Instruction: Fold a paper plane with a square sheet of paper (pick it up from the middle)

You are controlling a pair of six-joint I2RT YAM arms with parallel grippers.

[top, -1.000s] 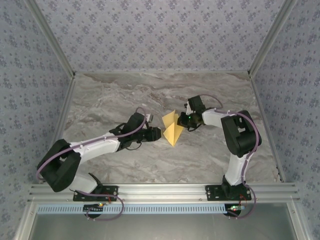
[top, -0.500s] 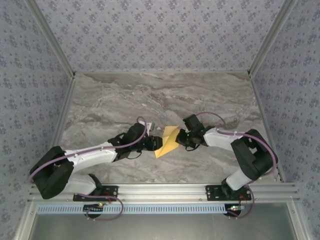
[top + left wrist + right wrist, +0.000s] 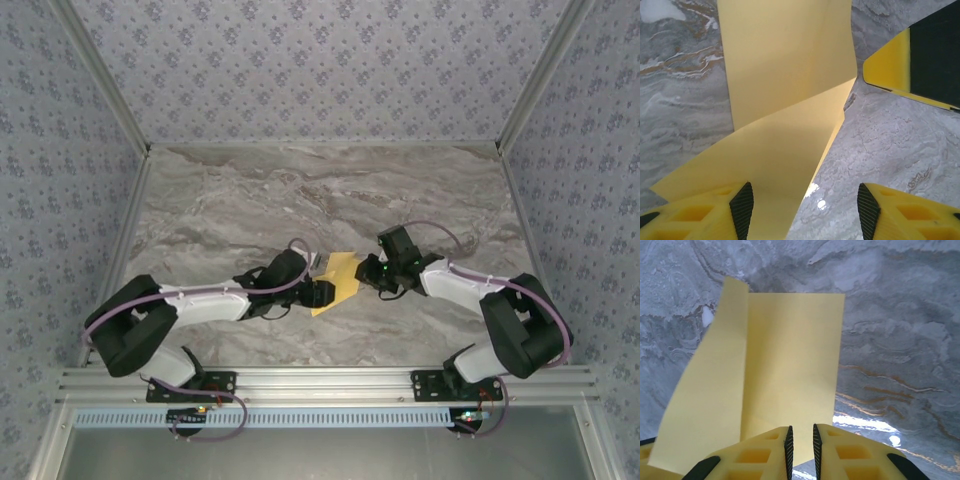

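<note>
Only the first folds are made
The square sheet of paper [image 3: 335,283] lies mid-way on the table [image 3: 250,200], partly folded, no dart yet. The left gripper [image 3: 805,202] is open over it. The right gripper [image 3: 800,442] is nearly closed at its edge; whether it pinches, I cannot tell.

No text, label, brand or number can be read anywhere. The square sheet of paper [image 3: 785,75] is plain, and the wallpaper [image 3: 300,70] carries only a small repeated motif
</note>
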